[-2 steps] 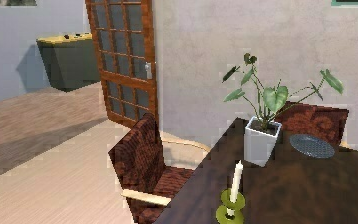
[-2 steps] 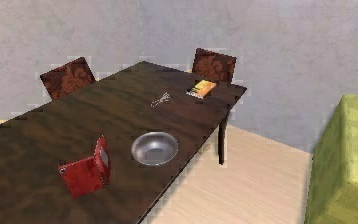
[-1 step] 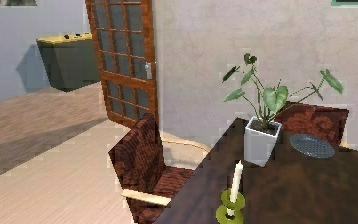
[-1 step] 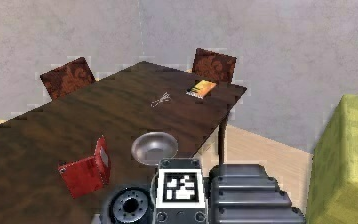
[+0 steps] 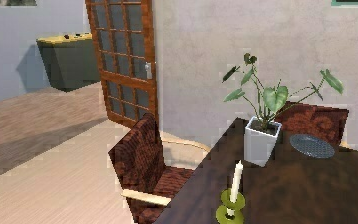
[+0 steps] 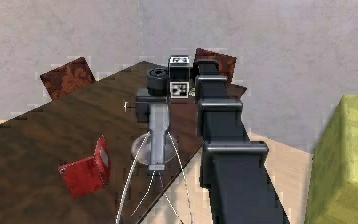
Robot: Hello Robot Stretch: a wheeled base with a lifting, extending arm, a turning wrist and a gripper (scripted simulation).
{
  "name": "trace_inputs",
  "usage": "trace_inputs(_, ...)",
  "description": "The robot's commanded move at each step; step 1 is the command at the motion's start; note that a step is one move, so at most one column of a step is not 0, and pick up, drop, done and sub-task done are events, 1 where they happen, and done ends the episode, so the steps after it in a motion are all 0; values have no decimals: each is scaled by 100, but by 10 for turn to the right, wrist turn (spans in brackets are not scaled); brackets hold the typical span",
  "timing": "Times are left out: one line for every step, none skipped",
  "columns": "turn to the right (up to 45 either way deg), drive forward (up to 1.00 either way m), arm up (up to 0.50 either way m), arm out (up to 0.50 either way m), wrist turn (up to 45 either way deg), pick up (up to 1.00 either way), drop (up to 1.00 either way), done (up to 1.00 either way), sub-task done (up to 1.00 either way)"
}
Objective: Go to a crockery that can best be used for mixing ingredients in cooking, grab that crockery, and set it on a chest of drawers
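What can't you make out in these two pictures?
1. Arm side view: whether the hand holds anything; the dark table lies behind its far end.
2. Forward view: the grey round thing beside the potted plant is too small to tell bowl from plate.
3. Arm side view: the yellow-green thing is cut off by the right edge.

The dark arm reaches over a dark wooden table, with its white marker squares near the table's far corner. The hand is left of them, above the tabletop, and I cannot tell whether it holds anything. A small red thing stands toward the table's middle. A red patterned chair stands at the far edge, and another chair beyond the corner.
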Motion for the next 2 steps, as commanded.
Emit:
trace_inputs(0,0,0,0,450,0,0,0,0)
trace_inputs(0,0,0,0,450,0,0,0,0)
